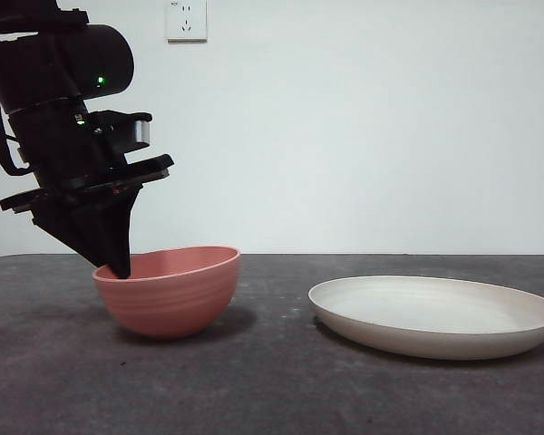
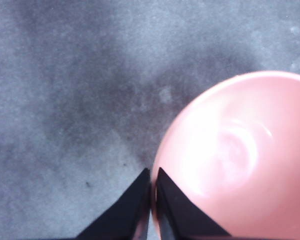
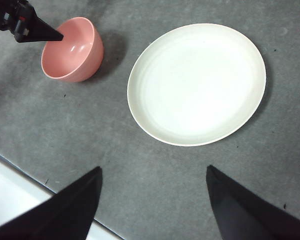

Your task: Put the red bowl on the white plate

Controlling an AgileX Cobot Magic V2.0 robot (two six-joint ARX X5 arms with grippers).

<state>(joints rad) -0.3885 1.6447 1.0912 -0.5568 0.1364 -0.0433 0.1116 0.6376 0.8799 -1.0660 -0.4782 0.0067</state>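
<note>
**Rim pinched, bowl not yet lifted**

Left gripper (image 1: 118, 265) down at the bowl (image 1: 170, 290), jaws drawn almost together with only a thin slit between them in the left wrist view. Bowl rim caught in that slit: one jaw just outside the wall, the other just inside, tips at the rim's edge on the side away from the plate (image 1: 435, 315). Judged a closed pinch on the rim, a sensible grip for a deep round bowl too wide to span across.

Bowl tipped slightly in the front view, rim higher on the side away from the jaws, base apparently touching the table (image 1: 272, 390). Probably the pinch levering the wall, or the very start of a lift; cannot tell which.

Plate lying flat, well apart from the left jaws, on the far side of the bowl from them, bare inside. Ahead of the right gripper (image 3: 152, 200), and between its jaws as seen from the wrist, only open table near them.

Right jaws spread wide, holding nothing, parked high and back from the work; waiting, by the look of it, and out of the path.

Next by judgement: raise the bowl clear, carry it across the gap, lower it at the plate's middle. Risk: a one-sided rim grip letting the bowl swing or slip.
</note>
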